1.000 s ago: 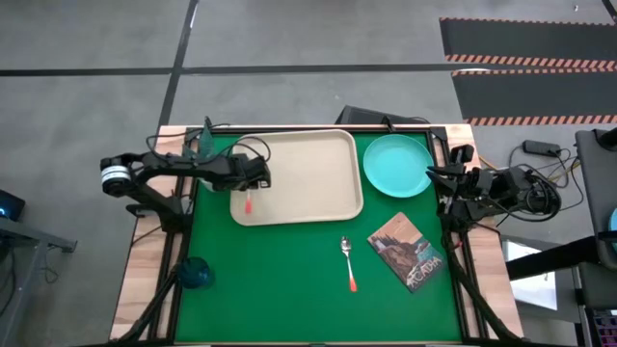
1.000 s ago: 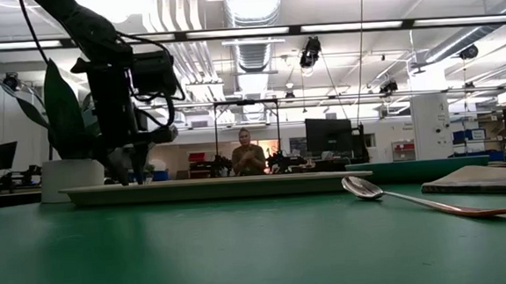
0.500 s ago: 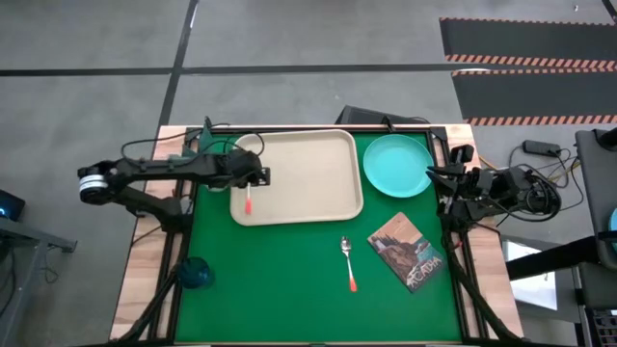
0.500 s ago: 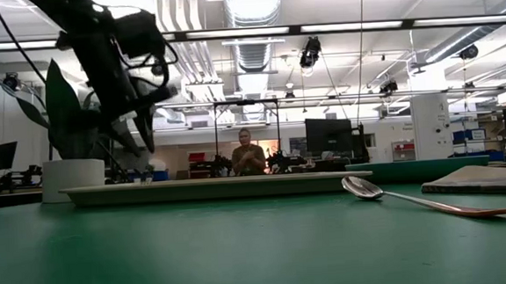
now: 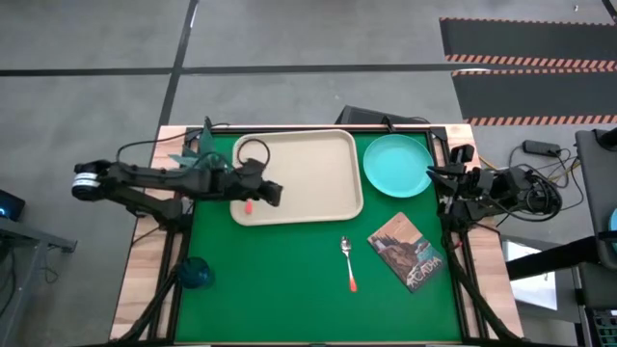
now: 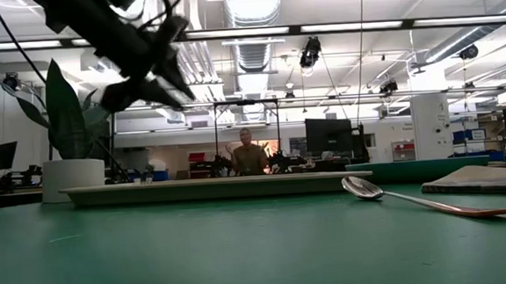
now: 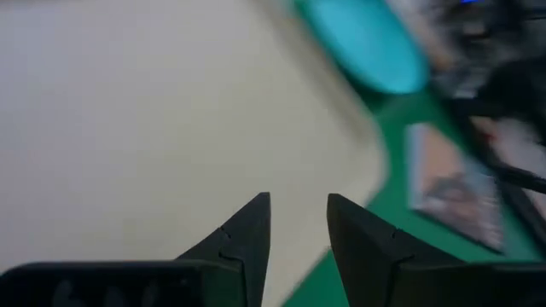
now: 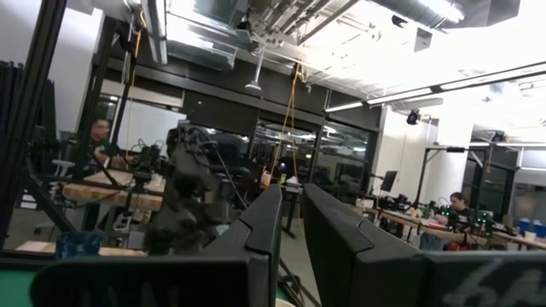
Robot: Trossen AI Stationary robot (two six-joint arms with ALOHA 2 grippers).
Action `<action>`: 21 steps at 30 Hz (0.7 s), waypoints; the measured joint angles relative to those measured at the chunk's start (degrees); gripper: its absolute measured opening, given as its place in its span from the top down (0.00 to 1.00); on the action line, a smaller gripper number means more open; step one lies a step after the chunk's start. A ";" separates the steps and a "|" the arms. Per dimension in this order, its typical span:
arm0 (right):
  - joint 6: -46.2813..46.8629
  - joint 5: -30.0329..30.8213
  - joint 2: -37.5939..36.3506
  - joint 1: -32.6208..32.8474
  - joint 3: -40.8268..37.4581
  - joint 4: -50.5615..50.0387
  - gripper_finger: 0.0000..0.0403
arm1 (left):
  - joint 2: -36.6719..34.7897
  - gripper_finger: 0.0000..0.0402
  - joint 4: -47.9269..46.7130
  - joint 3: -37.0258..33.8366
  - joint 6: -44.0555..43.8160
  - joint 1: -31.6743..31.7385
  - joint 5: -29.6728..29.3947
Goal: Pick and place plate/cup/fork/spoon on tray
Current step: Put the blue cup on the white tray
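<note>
Your left gripper [image 5: 273,192] hovers above the near-left part of the beige tray [image 5: 318,154], its fingers [image 7: 243,239] parted by a narrow gap and holding nothing. The fork [image 5: 249,204] lies on the tray almost directly under it; only its red-orange handle end shows past the arm. The next likely piece is the spoon [image 5: 348,260], lying on the green mat between the tray's near edge and the book [image 5: 407,251], bowl toward the tray and red-orange handle toward you, so its long axis runs roughly front to back. From your left gripper it lies to the right and nearer the table's front edge. Your right gripper [image 5: 436,175] waits at the right edge, just beside the turquoise plate [image 5: 397,164], fingers nearly together and empty. Both arms look about equally far from the spoon; the right one is the natural choice for the plate. The dark-blue cup [image 5: 196,273] sits on the mat by its left edge, on the left arm's side.
</note>
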 joint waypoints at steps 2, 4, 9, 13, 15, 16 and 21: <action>0.12 -0.01 0.00 0.01 0.00 0.29 0.89 | 0.69 0.74 5.94 0.00 4.64 -1.44 0.02; 0.46 -0.02 0.00 -0.01 0.07 0.62 0.89 | 1.16 0.74 11.70 0.04 9.43 -2.59 0.03; 2.23 0.13 0.76 -0.01 0.08 1.47 0.89 | 1.19 0.74 22.31 -0.02 19.65 -3.44 -0.04; 2.67 5.31 2.32 -0.01 0.11 1.81 0.89 | 1.19 0.75 30.25 -0.07 28.00 -3.31 -1.76; 1.56 7.52 2.92 -0.03 0.11 0.68 0.89 | 1.12 0.75 33.80 -0.07 31.44 -3.31 -3.35; 0.80 7.26 3.08 -0.01 0.11 -0.02 0.89 | 0.90 0.75 35.13 -0.05 32.59 -3.32 -3.37; -0.97 3.21 3.02 -0.01 0.09 -2.03 0.89 | 0.31 0.75 36.01 -0.55 35.87 -3.35 -3.35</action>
